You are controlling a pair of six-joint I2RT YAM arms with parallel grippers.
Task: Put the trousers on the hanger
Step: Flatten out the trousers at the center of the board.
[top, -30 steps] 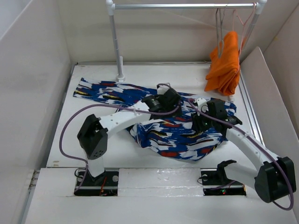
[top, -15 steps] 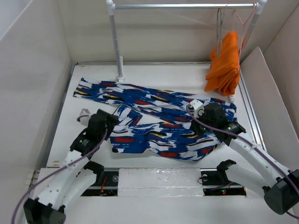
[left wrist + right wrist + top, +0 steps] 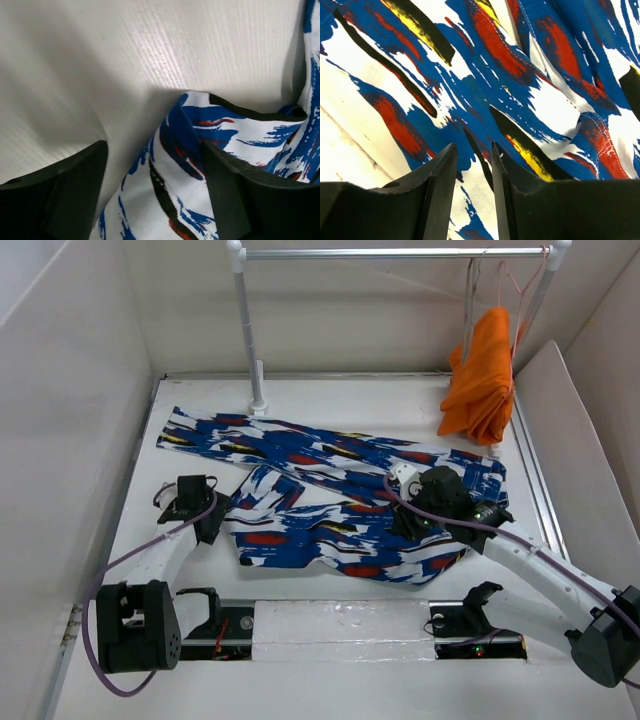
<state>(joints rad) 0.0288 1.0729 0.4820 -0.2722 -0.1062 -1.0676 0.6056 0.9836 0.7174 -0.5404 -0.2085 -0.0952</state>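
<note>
The trousers [image 3: 340,490], deep blue with white, red, black and yellow strokes, lie spread across the table. One leg reaches to the far left. My left gripper [image 3: 203,512] is at the left edge of the nearer folded part. In the left wrist view it [image 3: 152,167] is open wide, with a corner of the trousers [image 3: 200,130] between its jaws. My right gripper [image 3: 412,520] is low over the right part. In the right wrist view it [image 3: 472,165] stands narrowly open over flat cloth [image 3: 485,75]. A grey hanger [image 3: 470,315] hangs edge-on from the rail at the back right.
A rail [image 3: 390,254] on a white post [image 3: 248,330] spans the back. A plain orange garment [image 3: 482,375] and a thin pinkish wire hanger [image 3: 512,280] hang at its right end. White walls close in the table on three sides.
My left arm has drawn back from the middle of the trousers to their left edge. The nearer folded part now lies spread further left. My right gripper has shifted slightly left.
</note>
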